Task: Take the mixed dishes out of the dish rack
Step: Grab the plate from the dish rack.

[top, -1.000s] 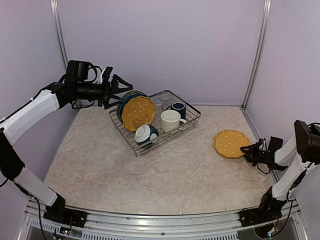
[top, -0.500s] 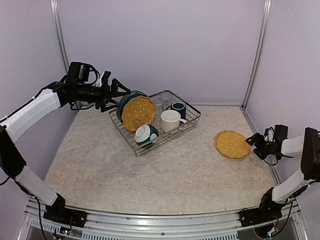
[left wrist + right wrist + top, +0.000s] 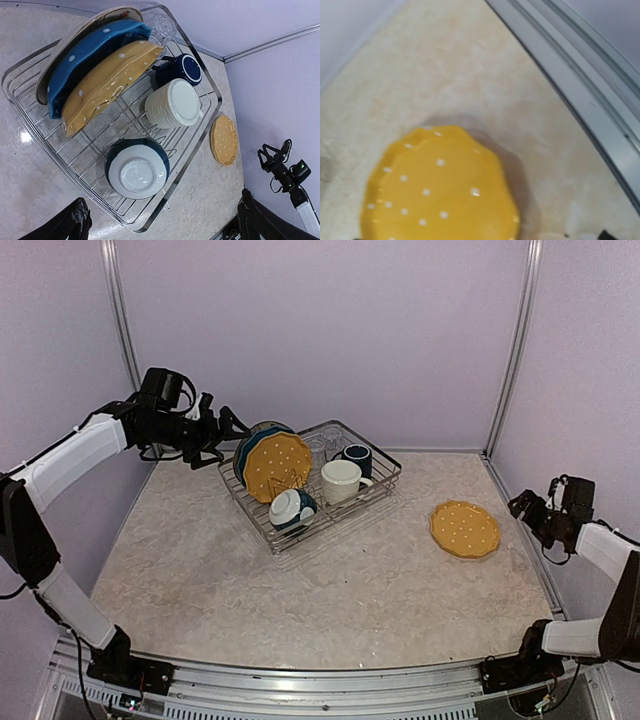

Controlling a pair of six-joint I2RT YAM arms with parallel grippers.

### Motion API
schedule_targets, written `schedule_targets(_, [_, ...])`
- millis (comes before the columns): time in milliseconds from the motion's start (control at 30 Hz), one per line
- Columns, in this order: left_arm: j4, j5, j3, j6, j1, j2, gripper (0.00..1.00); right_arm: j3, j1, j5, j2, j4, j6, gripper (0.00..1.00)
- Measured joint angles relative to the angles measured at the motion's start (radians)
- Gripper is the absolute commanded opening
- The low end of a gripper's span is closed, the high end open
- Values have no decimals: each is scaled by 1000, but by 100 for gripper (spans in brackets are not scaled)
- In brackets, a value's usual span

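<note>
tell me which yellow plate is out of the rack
The flat plate on the table at right; the other plate stands upright in the rack.

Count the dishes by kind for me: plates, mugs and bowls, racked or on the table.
Plates: 4 (yellow dotted plate in the silver wire rack, blue dotted plate, cream plate, second yellow dotted plate on the table)
Mugs: 2 (cream mug, navy mug)
Bowls: 1 (teal-and-white bowl)
Total: 7

We log: table plate (image 3: 465,529) yellow, white dots; racked plate (image 3: 107,85) likewise; blue plate (image 3: 90,55) white-dotted; cream mug (image 3: 175,102); navy mug (image 3: 184,69); teal-white bowl (image 3: 137,170); silver rack (image 3: 30,107).
</note>
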Motion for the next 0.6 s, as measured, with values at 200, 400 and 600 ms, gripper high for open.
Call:
schedule_targets(200, [-21, -10, 34, 23, 47, 40, 93, 0, 0, -76, -17, 11, -16, 100])
schedule_targets(400, [-60, -31, 188, 92, 83, 158, 74, 7, 30, -143, -72, 11, -30, 100])
schedule_targets(600, [-79, -8, 309, 156, 73, 280, 60, 19, 87, -152, -115, 11, -32, 100])
